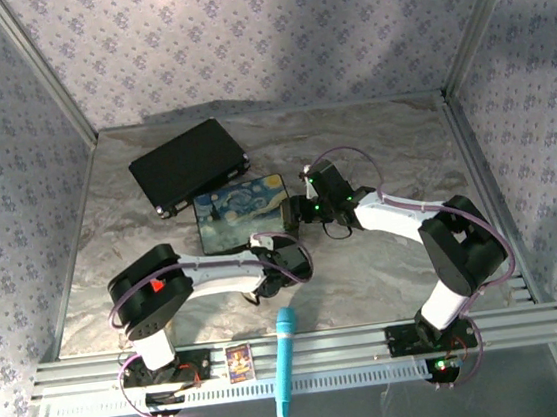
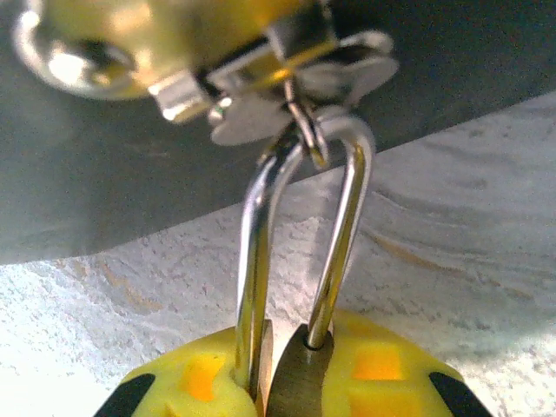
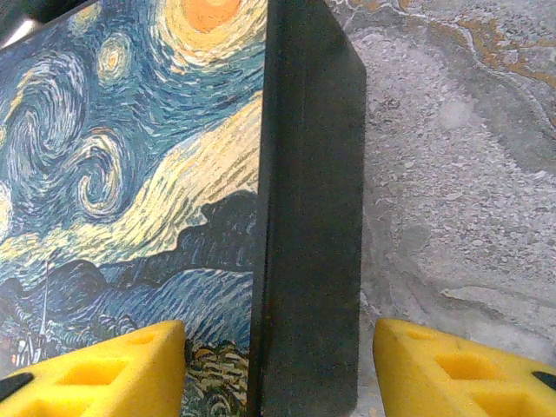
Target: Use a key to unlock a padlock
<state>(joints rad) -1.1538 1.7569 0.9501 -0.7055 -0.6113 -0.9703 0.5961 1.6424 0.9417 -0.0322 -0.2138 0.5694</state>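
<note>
Steadies padlock (image 2: 252,261) by its shackle (image 2: 343,226) in left gripper (image 2: 278,387), clamped shut, right at box (image 3: 130,174) side. Straddles box edge with right gripper (image 3: 278,365), part open, empty. Likely lets go of padlock next.

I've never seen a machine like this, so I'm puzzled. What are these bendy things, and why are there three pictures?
They are two white-and-black robot arms, a left arm and a right arm, bolted to a grey marbled table. One camera looks down from above; two more ride on the wrists. On the table lie a flat black case and a blue swirl-painted box; a light-blue stick rests at the front rail. The left tool, with yellow fingers, pinches the shiny silvery loop of a small padlock. The right tool is open, straddling the box's dark edge.
</note>
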